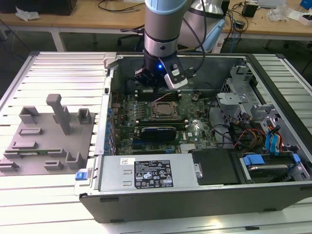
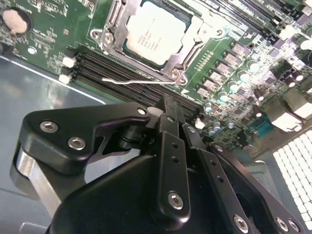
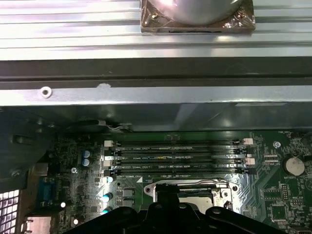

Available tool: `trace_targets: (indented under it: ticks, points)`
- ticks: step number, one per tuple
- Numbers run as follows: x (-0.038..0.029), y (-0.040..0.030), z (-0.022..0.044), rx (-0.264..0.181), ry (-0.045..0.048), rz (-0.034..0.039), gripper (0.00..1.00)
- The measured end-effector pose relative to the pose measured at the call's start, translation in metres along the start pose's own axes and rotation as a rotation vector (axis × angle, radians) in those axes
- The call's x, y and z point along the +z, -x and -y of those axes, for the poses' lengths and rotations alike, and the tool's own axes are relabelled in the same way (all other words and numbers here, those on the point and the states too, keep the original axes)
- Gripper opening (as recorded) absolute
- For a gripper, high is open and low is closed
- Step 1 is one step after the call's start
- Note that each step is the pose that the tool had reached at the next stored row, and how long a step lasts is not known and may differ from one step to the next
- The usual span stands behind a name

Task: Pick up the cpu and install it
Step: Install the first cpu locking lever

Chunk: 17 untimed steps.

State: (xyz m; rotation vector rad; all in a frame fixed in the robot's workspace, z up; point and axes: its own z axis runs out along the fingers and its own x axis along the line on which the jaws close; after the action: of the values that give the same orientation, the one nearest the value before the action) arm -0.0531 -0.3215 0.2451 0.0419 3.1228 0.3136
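The cpu (image 2: 156, 31), a silvery square chip, lies flat in the metal-framed socket on the green motherboard (image 2: 44, 29) inside the open computer case. In the exterior view the cpu (image 1: 163, 110) sits mid-board, just in front of my gripper (image 1: 152, 84). The black fingers (image 2: 168, 117) are pressed together with nothing between them, and my gripper (image 2: 170, 102) hovers above the memory slots beside the socket. In the first wrist view my gripper (image 3: 168, 194) overlaps the socket's edge, with a pale strip of the cpu (image 3: 195, 196) beside it.
A thin socket lever (image 2: 131, 82) lies along the memory slots (image 3: 175, 156). A grey fixture plate with blocks (image 1: 48, 131) lies at the exterior view's left. The power supply (image 1: 146, 173) lines the case front. Drive cages and cables (image 1: 263, 141) crowd the right.
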Motion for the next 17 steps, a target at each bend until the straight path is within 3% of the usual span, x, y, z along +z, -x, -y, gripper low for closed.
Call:
trace_targets:
  ticks: [5, 10, 11, 14, 17]
  points:
    - [0.0022, 0.0, 0.0004, 0.012, -0.0071, 0.0333, 0.11]
    - [0.009, 0.0, 0.0018, 0.107, -0.0092, 0.0527, 0.11]
    - [0.0109, 0.0001, 0.0022, 0.122, -0.0074, 0.0556, 0.11]
    - [0.0141, 0.0002, 0.0027, 0.132, 0.0122, 0.0556, 0.11]
    - [0.0166, 0.0019, 0.0032, 0.151, 0.0261, 0.0581, 0.11]
